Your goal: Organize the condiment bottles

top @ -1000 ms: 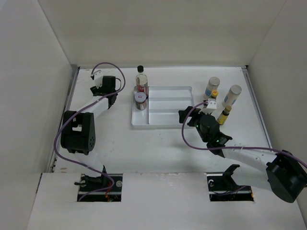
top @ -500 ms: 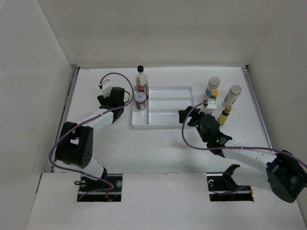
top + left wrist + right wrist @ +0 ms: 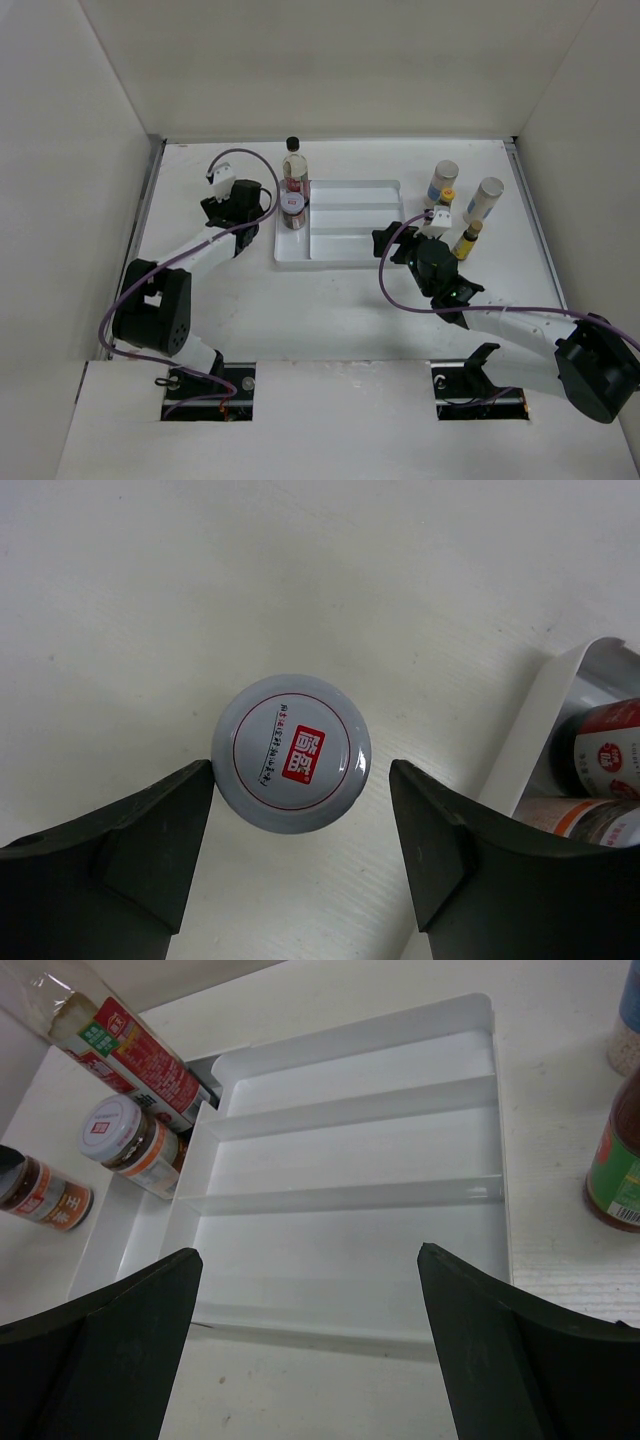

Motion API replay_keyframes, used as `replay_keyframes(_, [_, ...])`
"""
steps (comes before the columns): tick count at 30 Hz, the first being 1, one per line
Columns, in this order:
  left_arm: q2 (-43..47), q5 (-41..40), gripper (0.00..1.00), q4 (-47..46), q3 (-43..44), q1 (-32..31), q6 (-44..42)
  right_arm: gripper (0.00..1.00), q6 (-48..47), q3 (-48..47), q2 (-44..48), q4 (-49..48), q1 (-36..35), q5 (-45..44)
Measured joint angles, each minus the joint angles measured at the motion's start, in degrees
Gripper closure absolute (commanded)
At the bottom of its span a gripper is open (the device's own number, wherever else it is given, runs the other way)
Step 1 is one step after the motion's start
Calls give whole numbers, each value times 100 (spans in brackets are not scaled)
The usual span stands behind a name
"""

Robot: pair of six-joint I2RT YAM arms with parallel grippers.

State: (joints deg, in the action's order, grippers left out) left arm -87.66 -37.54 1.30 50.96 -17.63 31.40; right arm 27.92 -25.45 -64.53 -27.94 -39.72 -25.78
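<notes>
A short red-labelled jar (image 3: 291, 752) with a pale lid stands on the table just left of the white stepped tray (image 3: 350, 248). My left gripper (image 3: 300, 792) is open above it, one finger on each side of the lid; in the top view my left gripper (image 3: 255, 203) hides this jar. A second jar (image 3: 293, 205) and the clear black-capped bottle (image 3: 294, 165) stand at the tray's left end. Two silver-lidded shakers (image 3: 441, 182) and two yellow-capped bottles (image 3: 467, 238) stand right of the tray. My right gripper (image 3: 395, 240) is open and empty over the tray's right front.
In the right wrist view my open right gripper (image 3: 310, 1260) looks across the tray's bare steps (image 3: 350, 1160), with a dark bottle (image 3: 615, 1160) at the right edge. White walls close in the table on three sides.
My left arm has swung from the back left toward the tray and now hangs over the jar beside it. The right arm has not moved.
</notes>
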Motion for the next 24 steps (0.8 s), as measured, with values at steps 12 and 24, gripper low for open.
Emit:
replay_keyframes(12, [-354,-48,46,-13,192,72,-15,4,0,0,0,0,0,0])
replay_keyframes(24, [221,13,60,251,39,-61,-116,4,0,0,0,0,0,0])
